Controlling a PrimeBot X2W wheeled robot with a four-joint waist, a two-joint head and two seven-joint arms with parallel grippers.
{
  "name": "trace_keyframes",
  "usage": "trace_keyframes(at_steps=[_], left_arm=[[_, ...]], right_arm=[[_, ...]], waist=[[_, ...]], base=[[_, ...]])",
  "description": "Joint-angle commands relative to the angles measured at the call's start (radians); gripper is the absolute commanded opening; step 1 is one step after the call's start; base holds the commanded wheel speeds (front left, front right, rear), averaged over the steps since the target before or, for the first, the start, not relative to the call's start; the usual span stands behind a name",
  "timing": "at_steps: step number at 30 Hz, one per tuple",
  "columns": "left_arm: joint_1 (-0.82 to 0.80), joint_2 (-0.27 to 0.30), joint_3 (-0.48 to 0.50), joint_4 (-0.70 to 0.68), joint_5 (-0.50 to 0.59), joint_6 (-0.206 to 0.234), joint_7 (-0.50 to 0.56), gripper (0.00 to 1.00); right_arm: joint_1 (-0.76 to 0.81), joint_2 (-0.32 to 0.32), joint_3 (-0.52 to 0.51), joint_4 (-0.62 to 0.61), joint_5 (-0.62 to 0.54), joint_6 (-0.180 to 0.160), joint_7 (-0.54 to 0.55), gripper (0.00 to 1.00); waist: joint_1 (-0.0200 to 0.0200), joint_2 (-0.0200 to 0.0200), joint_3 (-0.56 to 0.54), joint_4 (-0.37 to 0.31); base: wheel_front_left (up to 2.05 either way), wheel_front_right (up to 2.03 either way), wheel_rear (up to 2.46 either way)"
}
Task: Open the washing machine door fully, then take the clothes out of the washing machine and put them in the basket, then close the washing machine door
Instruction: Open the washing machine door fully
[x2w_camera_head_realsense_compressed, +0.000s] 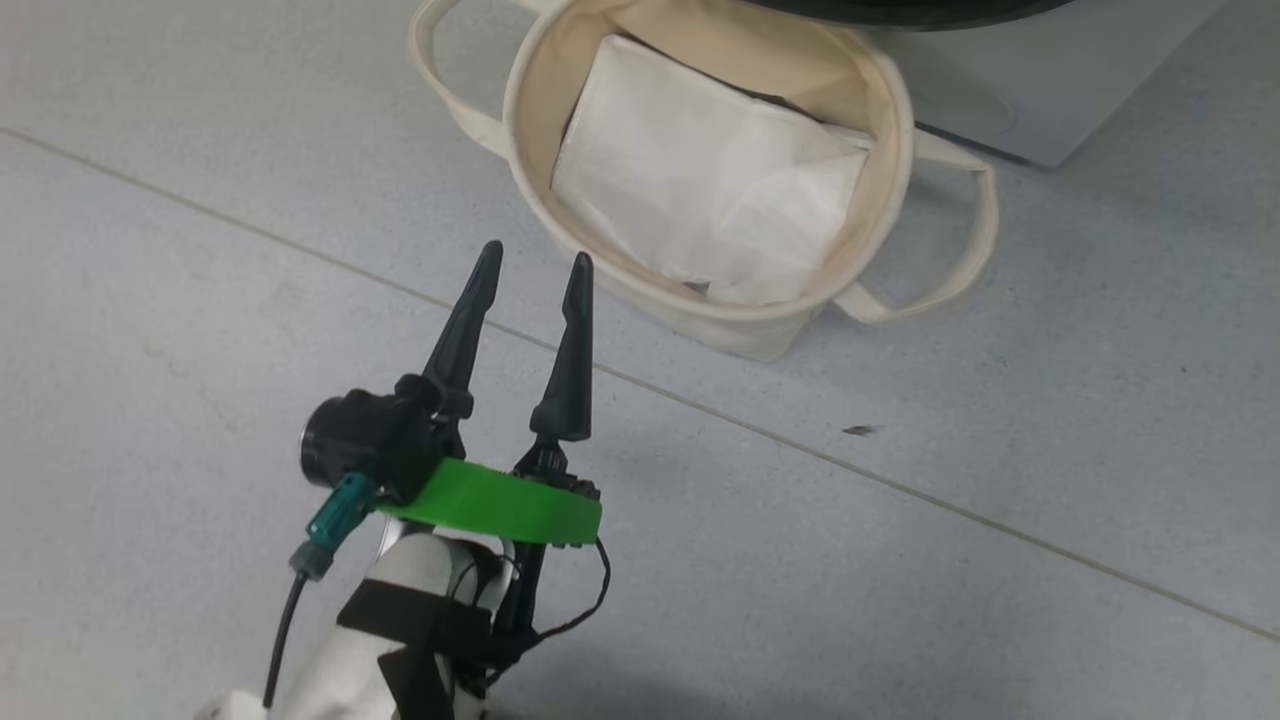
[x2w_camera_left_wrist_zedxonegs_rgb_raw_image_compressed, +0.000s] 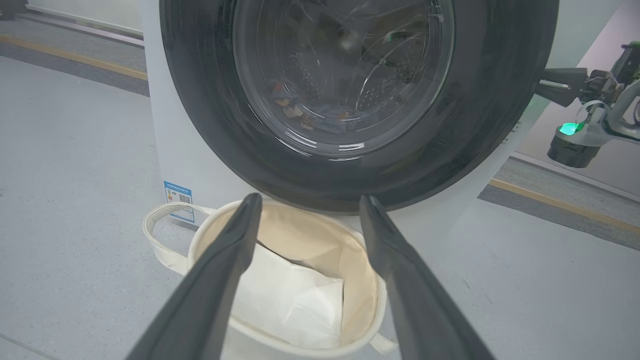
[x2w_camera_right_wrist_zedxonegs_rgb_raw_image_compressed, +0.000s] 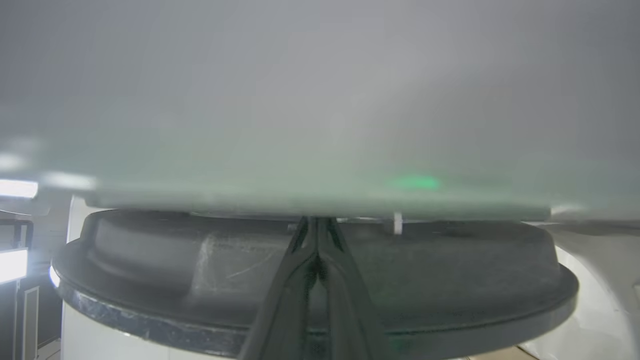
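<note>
The washing machine door (x2w_camera_left_wrist_zedxonegs_rgb_raw_image_compressed: 480, 115), round and glossy black, covers the front of the white washing machine (x2w_camera_left_wrist_zedxonegs_rgb_raw_image_compressed: 165, 125). Through its glass bowl I see the clothes (x2w_camera_left_wrist_zedxonegs_rgb_raw_image_compressed: 300, 107), blue fabric with orange figures, lying in the drum. My right gripper (x2w_camera_left_wrist_zedxonegs_rgb_raw_image_compressed: 541, 86) is shut, its tips at the door's right edge. In the right wrist view those tips (x2w_camera_right_wrist_zedxonegs_rgb_raw_image_compressed: 316, 222) reach into the narrow gap behind the door (x2w_camera_right_wrist_zedxonegs_rgb_raw_image_compressed: 450, 280). The cream basket (x2w_camera_head_realsense_compressed: 890, 110) (x2w_camera_left_wrist_zedxonegs_rgb_raw_image_compressed: 370, 280) stands on the floor below the door. My left gripper (x2w_camera_head_realsense_compressed: 535, 258) (x2w_camera_left_wrist_zedxonegs_rgb_raw_image_compressed: 310, 200) hovers open and empty just short of the basket.
A flat white sheet (x2w_camera_head_realsense_compressed: 700, 190) (x2w_camera_left_wrist_zedxonegs_rgb_raw_image_compressed: 295, 300) lies inside the basket. A blue sticker (x2w_camera_left_wrist_zedxonegs_rgb_raw_image_compressed: 178, 200) marks the washer's lower corner. Grey floor with a seam line (x2w_camera_head_realsense_compressed: 760, 430) spreads around, and a yellow strip (x2w_camera_left_wrist_zedxonegs_rgb_raw_image_compressed: 560, 205) runs along the wall.
</note>
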Motion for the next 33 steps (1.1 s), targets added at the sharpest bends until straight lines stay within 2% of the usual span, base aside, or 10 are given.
trace_keyframes(at_steps=[1, 6, 15, 26, 33], left_arm=[[-0.019, 0.013, 0.023, -0.038, -0.003, 0.009, -0.006, 1.0], [-0.018, 0.013, 0.019, -0.035, -0.009, 0.015, -0.006, 1.0], [0.008, 0.013, 0.043, -0.01, -0.002, 0.0, -0.006, 1.0], [0.093, 0.013, 0.106, 0.048, 0.03, -0.042, -0.006, 1.0], [0.127, 0.013, 0.123, 0.083, 0.034, -0.062, -0.006, 1.0]], right_arm=[[-0.038, 0.018, 0.001, -0.029, -0.005, 0.0, -0.004, 0.0], [-0.029, 0.046, 0.015, -0.049, 0.003, 0.0, 0.038, 0.0], [0.109, 0.107, 0.038, -0.128, 0.037, 0.0, 0.121, 0.0], [0.349, 0.255, 0.055, -0.239, 0.096, 0.0, 0.144, 0.0], [0.459, 0.317, 0.093, -0.265, 0.12, 0.0, 0.124, 0.0]], waist=[[-0.0001, 0.0, 0.009, 0.008], [-0.0001, 0.0, 0.006, 0.01], [-0.0001, 0.0, -0.078, -0.015], [-0.0001, 0.0, -0.24, -0.046], [-0.0001, 0.0, -0.302, -0.023]], base=[[0.0, 0.0, 0.0], [0.0, 0.0, 0.0], [0.0, 0.0, 0.0], [0.0, 0.0, 0.0], [0.0, 0.0, 0.0]])
